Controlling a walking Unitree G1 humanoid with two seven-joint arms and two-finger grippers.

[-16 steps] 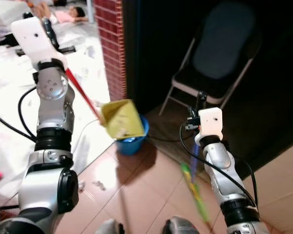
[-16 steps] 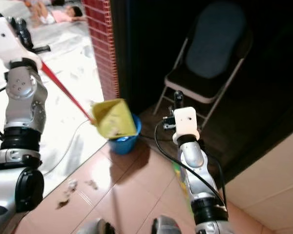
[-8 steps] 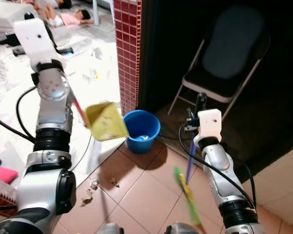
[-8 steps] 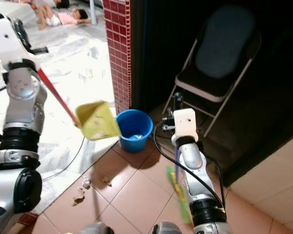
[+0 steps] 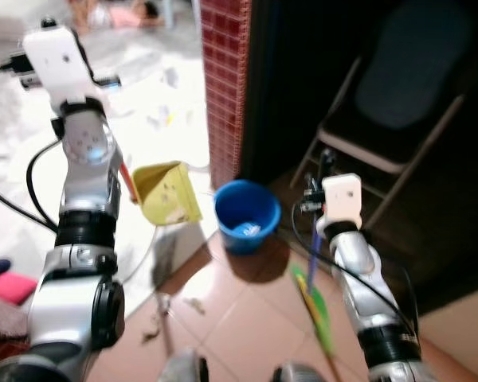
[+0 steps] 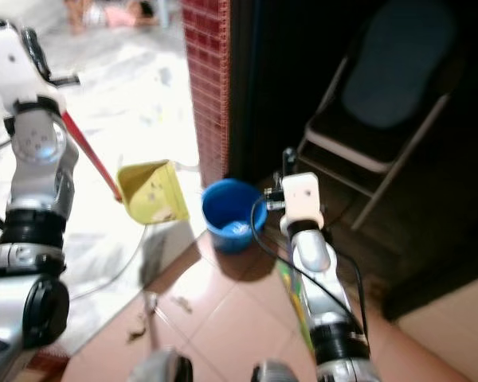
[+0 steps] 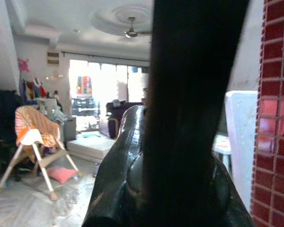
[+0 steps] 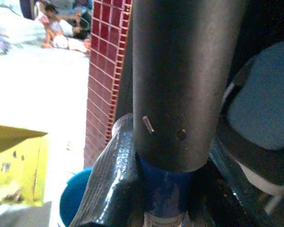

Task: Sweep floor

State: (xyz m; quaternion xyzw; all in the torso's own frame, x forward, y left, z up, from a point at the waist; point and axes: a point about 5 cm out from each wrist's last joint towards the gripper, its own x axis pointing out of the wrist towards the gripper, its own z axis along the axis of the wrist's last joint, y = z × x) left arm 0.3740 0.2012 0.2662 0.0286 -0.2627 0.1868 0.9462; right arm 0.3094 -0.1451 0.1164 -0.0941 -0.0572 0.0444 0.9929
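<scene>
Left eye view: I am holding yellow dustpan (image 5: 166, 193) aloft beside blue bucket (image 5: 246, 215).
Left hand (image 5: 40, 48): clamping its red handle (image 6: 92, 156).
Right hand (image 5: 322, 171): gripping broom (image 5: 315, 294), angling floorward.
Debris (image 5: 169, 310): lying below dustpan, nearer left arm.

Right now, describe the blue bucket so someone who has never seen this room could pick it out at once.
Find the red brick pillar at the edge of the dark recess with the folding chair. At its foot, on the tiled floor, stands the blue bucket, open-topped with something pale inside. It is round and blue, unlike the yellow dustpan beside it.
</scene>
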